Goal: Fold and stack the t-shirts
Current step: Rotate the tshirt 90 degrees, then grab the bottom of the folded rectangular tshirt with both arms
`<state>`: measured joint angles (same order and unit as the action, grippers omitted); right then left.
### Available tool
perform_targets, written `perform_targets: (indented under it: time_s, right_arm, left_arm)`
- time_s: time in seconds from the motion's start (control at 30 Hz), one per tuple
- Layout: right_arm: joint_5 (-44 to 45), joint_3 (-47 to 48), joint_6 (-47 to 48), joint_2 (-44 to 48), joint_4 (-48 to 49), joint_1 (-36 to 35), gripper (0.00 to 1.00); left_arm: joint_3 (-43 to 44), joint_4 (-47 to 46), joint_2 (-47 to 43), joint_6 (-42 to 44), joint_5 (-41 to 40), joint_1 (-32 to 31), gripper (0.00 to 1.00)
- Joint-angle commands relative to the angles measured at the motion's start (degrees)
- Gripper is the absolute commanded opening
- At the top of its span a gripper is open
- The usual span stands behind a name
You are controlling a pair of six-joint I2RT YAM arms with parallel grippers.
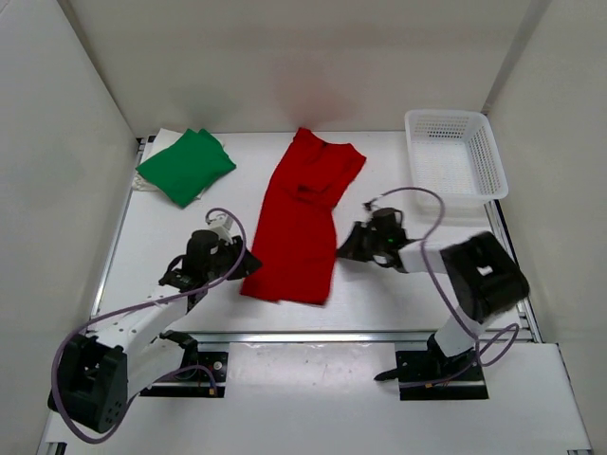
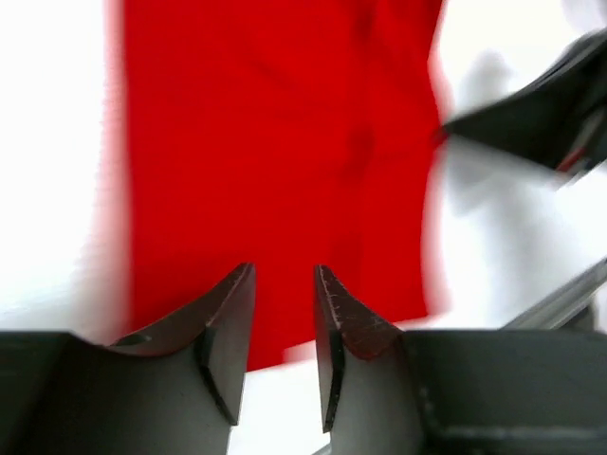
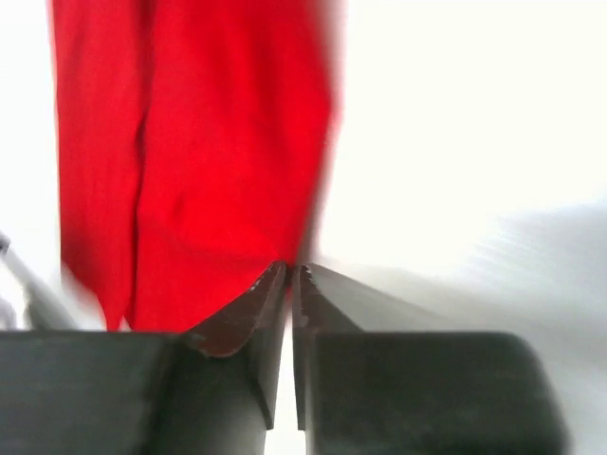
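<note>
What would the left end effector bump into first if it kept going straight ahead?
Probably the red t-shirt, lying flat just ahead of the left end effector. How near it is stays unclear.

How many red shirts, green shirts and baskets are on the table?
Red shirt: 1
Green shirt: 1
White mesh basket: 1
Total: 3
</note>
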<state>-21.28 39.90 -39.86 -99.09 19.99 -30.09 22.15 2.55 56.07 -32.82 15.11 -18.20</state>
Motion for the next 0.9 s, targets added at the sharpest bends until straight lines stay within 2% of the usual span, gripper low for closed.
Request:
perform_targets:
  time_s: [0.0, 0.07, 0.1, 0.13, 0.17, 0.2, 0.23, 0.33, 0.4, 0.47, 0.53, 0.6, 0.63, 0.7, 0.87]
  right_arm:
    - [-4.03, -7.80, 7.33, 11.16, -6.00, 9.50, 0.08]
    - [-4.91, -11.93, 11.10, 17.40, -9.60, 13.02, 0.43]
    - [-5.26, -13.60, 12.07, 21.27, -12.75, 13.38, 0.49]
    - [-4.83, -14.40, 12.43, 25.74, -15.39, 13.73, 0.50]
    - [-4.13, -17.11, 12.17, 27.96, -16.72, 13.83, 0.51]
    - [-3.51, -20.09, 11.13, 32.94, -17.00, 14.00, 0.52]
    - [-2.46, -21.78, 10.77, 37.52, -18.48, 13.74, 0.51]
    - [-1.92, -27.14, 8.57, 44.84, -21.55, 11.81, 0.50]
    - [-1.93, -28.55, 6.99, 46.69, -22.97, 9.88, 0.47]
    - [-0.61, -29.26, 6.37, 47.76, -24.03, 9.43, 0.43]
    - [-2.27, -30.06, 5.84, 48.37, -22.80, 10.83, 0.42]
    - [-3.59, -30.15, 5.23, 48.55, -22.36, 11.54, 0.35]
    - [-3.51, -29.88, 5.58, 48.29, -22.45, 11.89, 0.29]
    - [-3.33, -29.44, 5.58, 47.85, -22.45, 11.02, 0.25]
    - [-3.42, -29.79, 4.35, 49.16, -21.14, 10.05, 0.11]
  left_arm:
    - [2.37, 0.00, 1.75, 1.35, -4.82, -6.66, 0.43]
    - [2.63, 0.70, 4.30, 1.96, -5.79, -9.22, 0.49]
    - [2.63, 1.14, 5.18, 2.93, -6.41, -10.62, 0.56]
    - [2.37, 2.02, 5.62, 3.54, -6.93, -11.42, 0.60]
    - [2.02, 2.55, 5.36, 3.64, -6.85, -11.60, 0.85]
    - [1.23, 2.90, 5.62, 4.07, -6.33, -11.25, 0.98]
    - [0.01, 2.64, 5.71, 4.51, -5.80, -10.81, 0.99]
    - [-2.89, 1.59, 5.19, 3.64, -3.87, -10.54, 0.99]
    - [-4.13, 0.97, 5.89, 3.38, -3.16, -12.56, 0.99]
    - [-4.66, -0.16, 7.20, 2.85, -3.08, -15.10, 0.91]
    - [-4.75, -0.96, 8.08, 2.15, -3.07, -17.13, 0.74]
    - [-4.31, -1.05, 9.31, 1.36, -3.51, -19.41, 0.60]
    - [-4.31, -1.49, 10.01, 0.92, -3.08, -19.86, 0.57]
    - [-3.52, -1.84, 11.59, -0.14, -2.64, -22.22, 0.51]
    - [-3.43, -3.86, 14.42, -0.93, -2.37, -25.04, 0.47]
